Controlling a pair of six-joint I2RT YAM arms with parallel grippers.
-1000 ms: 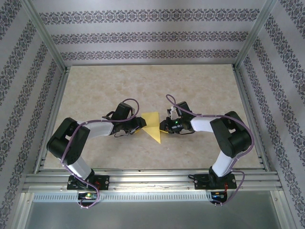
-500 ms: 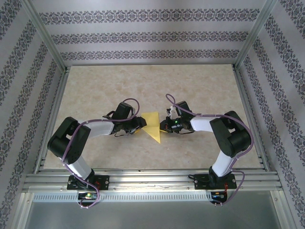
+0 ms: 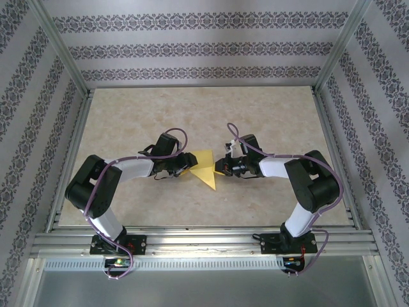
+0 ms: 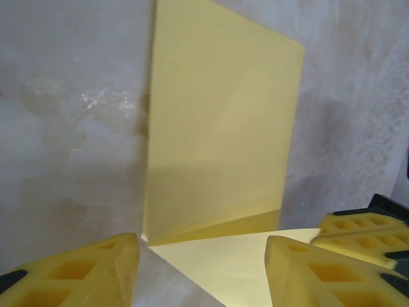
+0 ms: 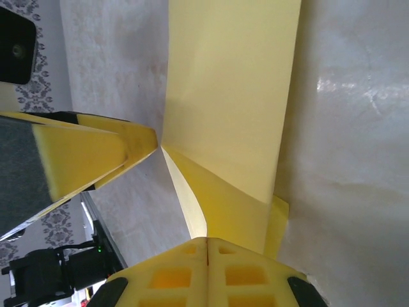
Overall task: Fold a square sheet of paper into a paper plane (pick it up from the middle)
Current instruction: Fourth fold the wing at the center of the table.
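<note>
The yellow sheet of paper (image 3: 204,166), partly folded with a pointed corner toward the near side, lies mid-table between my two grippers. In the left wrist view its flap rises from a flat panel. My left gripper (image 4: 201,256) stands open with its fingers either side of that flap, at the paper's left edge (image 3: 186,164). My right gripper (image 5: 208,246) is shut on the paper's raised fold (image 5: 230,96), at its right edge (image 3: 221,168). One left finger (image 5: 89,160) shows in the right wrist view.
The beige marbled table top (image 3: 268,115) is walled by patterned panels and aluminium posts. A metal rail (image 3: 204,242) runs along the near edge by the arm bases. Bare table lies behind and to both sides of the paper.
The right gripper has come together on the paper's edge and its wrist has shifted slightly right. The left gripper's jaws have spread a little. The paper has barely moved.
</note>
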